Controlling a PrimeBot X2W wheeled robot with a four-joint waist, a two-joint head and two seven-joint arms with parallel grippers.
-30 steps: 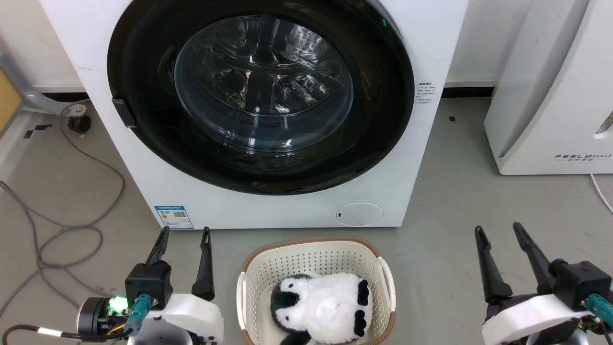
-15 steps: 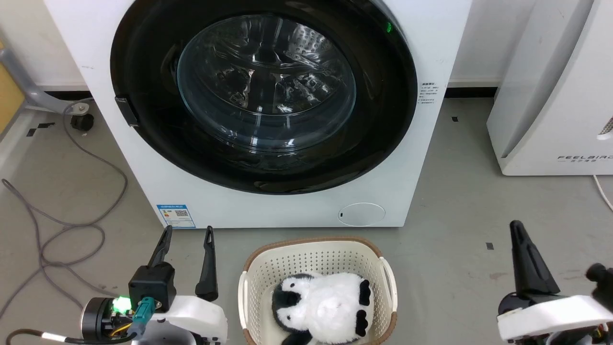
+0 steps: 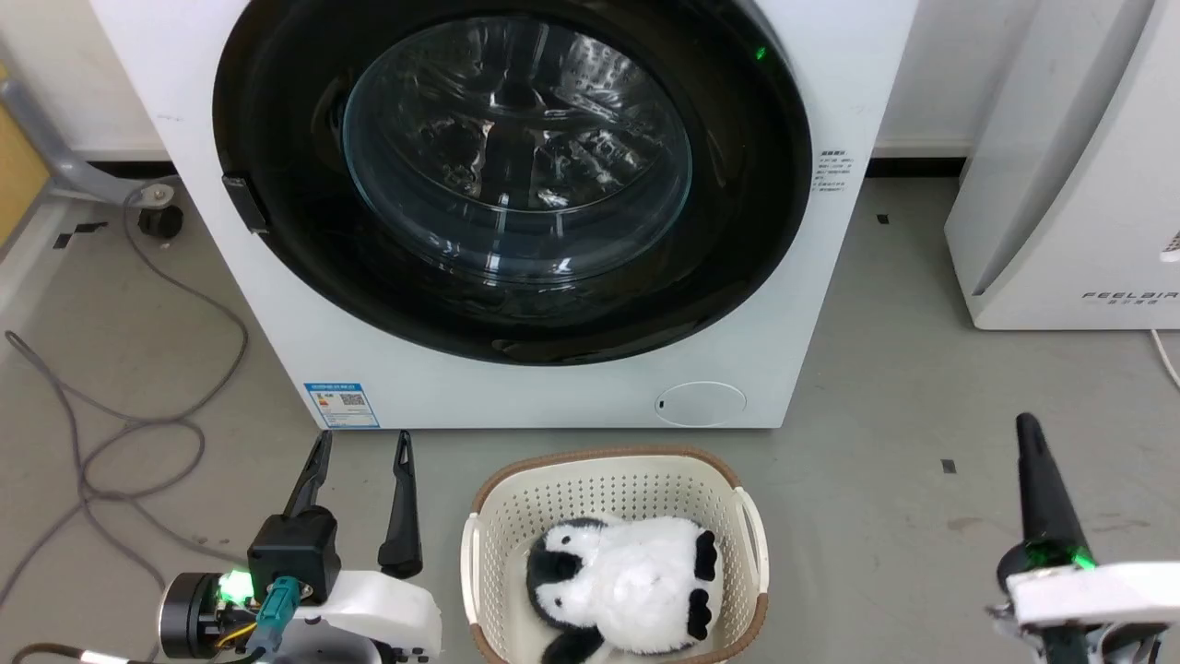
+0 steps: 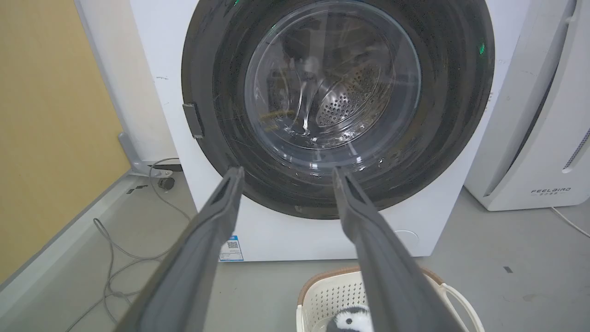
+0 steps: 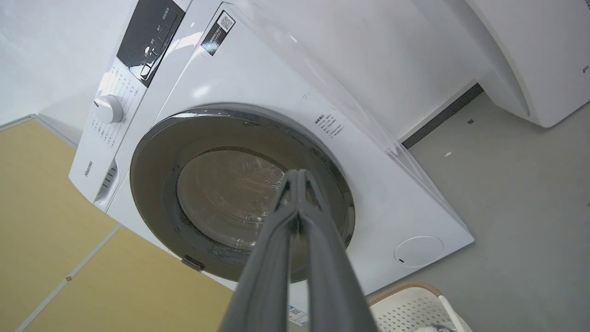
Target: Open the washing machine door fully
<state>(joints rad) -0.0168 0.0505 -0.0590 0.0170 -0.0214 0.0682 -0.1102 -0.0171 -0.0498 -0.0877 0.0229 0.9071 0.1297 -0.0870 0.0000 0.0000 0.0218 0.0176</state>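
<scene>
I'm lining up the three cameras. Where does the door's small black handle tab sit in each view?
Head view: handle tab on the left rim of the washing machine door, left of centre.
Left wrist view: handle tab on the door's left rim, left of centre.
Right wrist view: handle tab at the door's lower rim, lower left.
Shared landmark: round flap low on the white front.

basket (image 3: 608,458): cream, brown rim, near centre | plush penguin (image 3: 627,581): lying inside basket | grey cable (image 3: 195,435): looped on floor (image 3: 885,369), left | FEELBIRD appliance (image 3: 1079,184): white, far right
</scene>
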